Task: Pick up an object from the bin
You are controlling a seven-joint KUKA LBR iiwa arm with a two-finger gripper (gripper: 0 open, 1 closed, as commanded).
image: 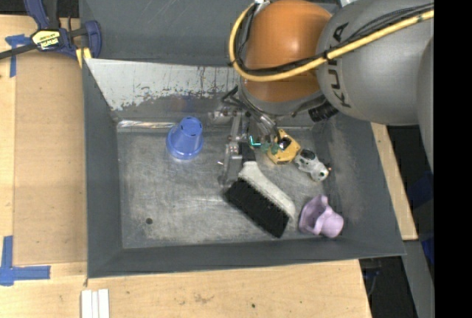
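My gripper [234, 165] hangs low in the middle of the bin, under the orange wrist cover, with its fingers [230, 161] pointing down to the floor. A black and white brush-like block [259, 201] lies just below and right of the fingertips, its upper end touching or nearly touching them. A small yellow and green toy [283, 148] lies just right of the gripper. A blue plastic cup [185, 139] sits on its side to the left, apart from the gripper.
A small white and grey toy [313, 166] lies right of the yellow one. A lilac plastic piece [321, 218] rests near the bin's front right corner. Bare bin floor stretches to the left and front left.
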